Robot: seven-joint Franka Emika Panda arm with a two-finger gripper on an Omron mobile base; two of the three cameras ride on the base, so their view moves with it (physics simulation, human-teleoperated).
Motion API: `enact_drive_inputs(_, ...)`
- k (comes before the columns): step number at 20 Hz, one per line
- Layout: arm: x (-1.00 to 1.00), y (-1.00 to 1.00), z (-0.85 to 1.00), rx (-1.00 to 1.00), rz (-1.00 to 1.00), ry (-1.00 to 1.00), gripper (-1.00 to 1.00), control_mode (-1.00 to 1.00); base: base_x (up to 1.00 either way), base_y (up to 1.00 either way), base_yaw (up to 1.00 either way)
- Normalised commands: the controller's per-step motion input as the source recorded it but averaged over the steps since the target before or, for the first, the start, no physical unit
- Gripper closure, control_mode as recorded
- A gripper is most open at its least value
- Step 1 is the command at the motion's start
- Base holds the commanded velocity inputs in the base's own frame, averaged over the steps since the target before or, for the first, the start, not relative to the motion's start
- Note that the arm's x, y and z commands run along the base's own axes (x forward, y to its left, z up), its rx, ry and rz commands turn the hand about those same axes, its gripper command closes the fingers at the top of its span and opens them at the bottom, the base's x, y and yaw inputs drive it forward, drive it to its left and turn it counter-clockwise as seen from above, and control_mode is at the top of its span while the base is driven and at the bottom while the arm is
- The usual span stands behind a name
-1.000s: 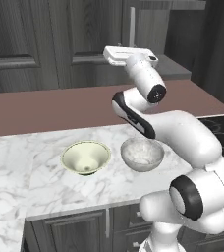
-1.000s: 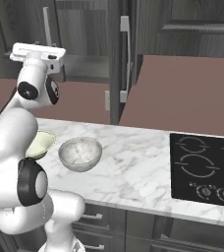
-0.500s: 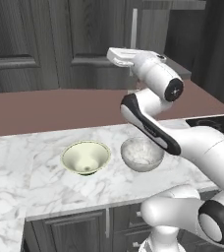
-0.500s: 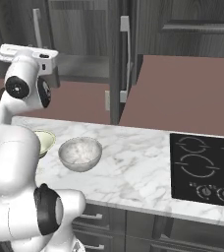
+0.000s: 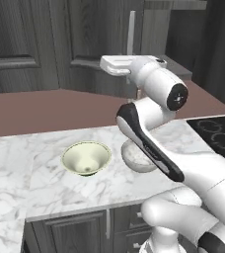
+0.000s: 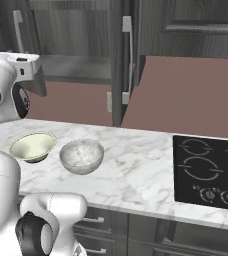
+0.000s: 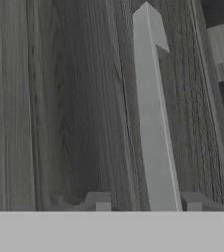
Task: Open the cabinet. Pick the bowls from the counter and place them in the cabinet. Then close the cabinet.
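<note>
The cabinet has dark wood-grain doors. One long silver handle runs up the hand view, and my gripper is open with a fingertip on each side of the bar's lower end. From the base, my hand is raised in front of that handle. Below it on the counter sit the cream bowl and the marbled bowl, which my arm half hides. Both the cream bowl and the marbled bowl show from the right.
The second cabinet door looks swung out, edge-on in the right base view, with its handle. A black cooktop lies at the counter's right end. Low dark cabinets run under the front edge.
The hand has dropped slightly and the wrist and elbow have swung round. The bowls and the views have not moved.
</note>
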Motion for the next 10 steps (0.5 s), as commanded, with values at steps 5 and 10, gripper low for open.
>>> enact_drive_inputs(5,-1.00,1.00,0.28,-0.07,-0.09,0.03,1.00,-1.00,0.00,0.00,0.00)
enact_drive_inputs(10,-0.86,1.00,0.24,-0.09,-0.13,0.06,1.00,-1.00,0.00,0.00,0.00)
